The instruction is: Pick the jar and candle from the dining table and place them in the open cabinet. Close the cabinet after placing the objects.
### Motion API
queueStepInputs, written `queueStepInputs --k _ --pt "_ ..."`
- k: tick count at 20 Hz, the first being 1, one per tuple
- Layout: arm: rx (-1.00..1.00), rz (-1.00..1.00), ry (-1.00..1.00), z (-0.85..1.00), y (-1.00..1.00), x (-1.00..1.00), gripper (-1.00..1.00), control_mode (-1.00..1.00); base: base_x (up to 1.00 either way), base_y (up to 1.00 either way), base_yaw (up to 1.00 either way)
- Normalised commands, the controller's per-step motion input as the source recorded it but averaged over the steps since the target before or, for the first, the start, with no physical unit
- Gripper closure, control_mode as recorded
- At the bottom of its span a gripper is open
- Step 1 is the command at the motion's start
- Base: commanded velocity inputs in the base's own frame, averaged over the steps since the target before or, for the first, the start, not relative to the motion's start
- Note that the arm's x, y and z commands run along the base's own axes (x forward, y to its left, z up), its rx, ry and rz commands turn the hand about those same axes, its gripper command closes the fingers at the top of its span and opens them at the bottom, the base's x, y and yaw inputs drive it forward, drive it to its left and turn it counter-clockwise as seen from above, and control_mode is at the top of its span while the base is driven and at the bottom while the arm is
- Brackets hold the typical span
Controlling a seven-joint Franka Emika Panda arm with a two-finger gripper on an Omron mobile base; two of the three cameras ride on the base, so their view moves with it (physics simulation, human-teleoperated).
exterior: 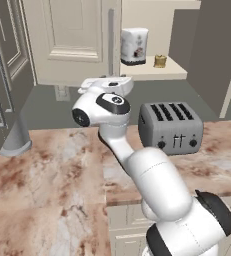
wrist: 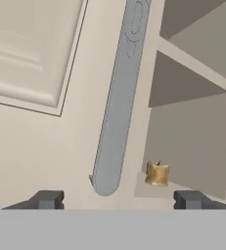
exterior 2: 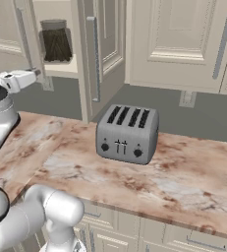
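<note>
The claw is released: its two dark fingertips stand wide apart with nothing between them. It faces the lower end of the long grey bar handle on one door of the cabinet. From the right base view the claw hangs just below that handle's foot, seemingly close to the door face, though I cannot tell whether it touches.

Just beside the handle, on the open side, the candle sits upright on the pale shelf, near the shelf's front edge. Nearer the handle than the candle in the left base view, and further back, is the jar, also upright on the same shelf. Both things look already put away, so by my reading what is left is the closing.

The other door swings out well away from the handle, edge-on above the tabletop, where a grey toaster stands below it.

A cabinet door is stiff and hinged, and it should swing with little force. A push with the released fingers flat on the panel, near the free edge where its own handle runs, gives the most leverage. Clenching on a bar handle is possible but probably slippery (smooth, rounded, and a pull is not what is wanted). The candle is the one to mind: being small and light near the shelf's lip, it could be tipped by a door edge or a stray finger. The glass jar sits far enough back to be safe.
</note>
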Motion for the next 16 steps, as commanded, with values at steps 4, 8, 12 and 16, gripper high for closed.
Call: queueStepInputs --k 4,8,12,16 --pt "0.0 0.0 0.0 -0.01 -0.12 0.44 -1.0 -1.0 0.0 0.0 0.0" --pt "0.0 0.0 0.0 0.0 -0.05 0.41 -1.0 -1.0 0.0 0.0 0.0" --pt "0.0 0.0 0.01 -0.01 0.0 0.25 -1.0 -1.0 0.0 0.0 0.0" --pt "0.0 0.0 0.04 -0.03 0.0 0.19 -1.0 -1.0 0.0 0.0 0.0"
